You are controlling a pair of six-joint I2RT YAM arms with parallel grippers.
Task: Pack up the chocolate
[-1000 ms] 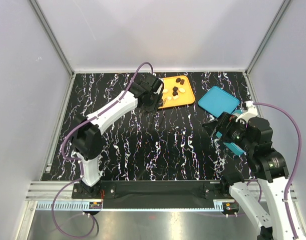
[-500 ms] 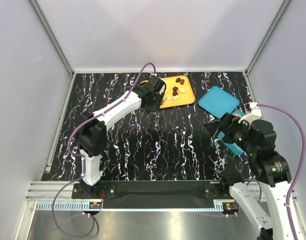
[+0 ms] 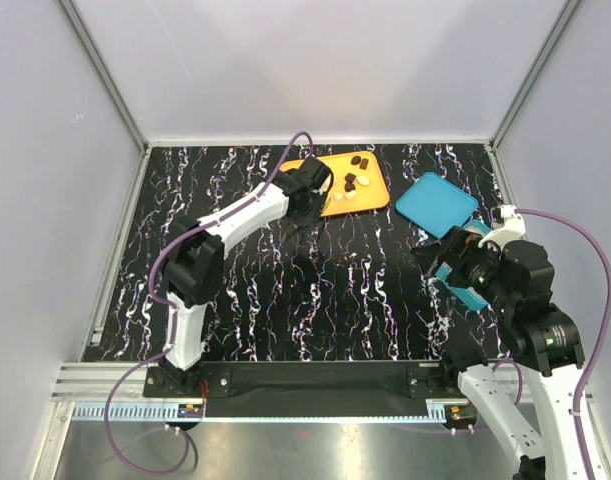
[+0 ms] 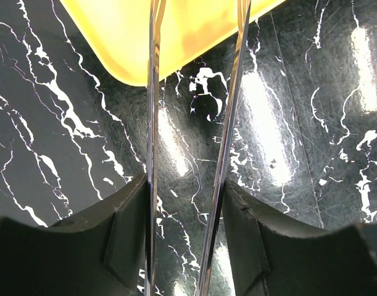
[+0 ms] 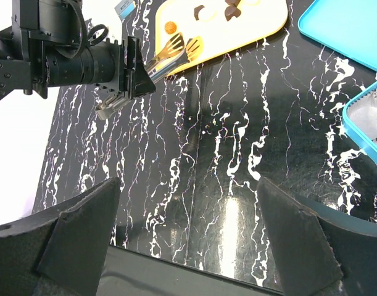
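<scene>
1. Over the near-left part of the tray (image 3: 377, 192) we see the left gripper (image 5: 184, 45), reaching in from the left with its arm stretched across the table (image 3: 285, 290).
2. Its two thin metal fingers (image 4: 152, 123) stand parted and we see nothing between them, so we call it open and empty.
3. From the right wrist view, the flat spoon-like tips sit side by side above the orange surface, close to the tray's near edge. We cannot tell whether they touch it.
4. We find the chocolate (image 3: 351, 181) on the tray. Dark and cream pieces are scattered over its middle and far part, apart from the tips.
5. One round brownish piece (image 5: 170, 27) lies near the tips, towards the tray's left corner.
6. We see the tray flat on the table at the far middle. The lid (image 3: 437, 203) lies flat just to its right, not touching it.
7. On the right side of the table, the right gripper (image 5: 188, 182) hangs above the surface with its jaws spread wide, holding nothing.
8. We see the box (image 3: 470, 295) uncovered beneath the right arm, near the table's right edge and just nearer to us than the lid. A pale lining shows inside it.
</scene>
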